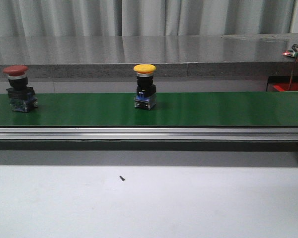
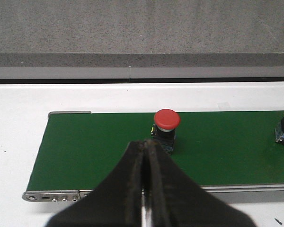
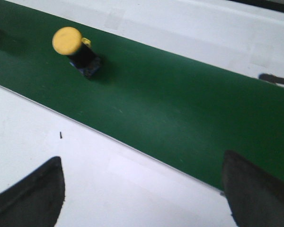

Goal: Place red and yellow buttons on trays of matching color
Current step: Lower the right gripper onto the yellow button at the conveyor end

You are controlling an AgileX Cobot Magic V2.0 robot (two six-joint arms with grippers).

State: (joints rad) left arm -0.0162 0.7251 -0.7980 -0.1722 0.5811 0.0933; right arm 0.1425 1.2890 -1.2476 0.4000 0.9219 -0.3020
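A red button (image 1: 18,88) stands upright on the green conveyor belt (image 1: 223,109) at the far left. A yellow button (image 1: 145,86) stands upright near the belt's middle. Neither arm shows in the front view. In the left wrist view my left gripper (image 2: 146,144) is shut with nothing in it, its tips short of the red button (image 2: 166,127). In the right wrist view my right gripper (image 3: 142,189) is open wide over the white table, well away from the yellow button (image 3: 75,49). The trays are out of view.
The belt's aluminium rail (image 1: 149,134) runs along its near side. A small dark screw (image 1: 122,178) lies on the white table. A grey stone ledge (image 1: 149,54) runs behind the belt. Something red (image 1: 290,87) sits at the far right.
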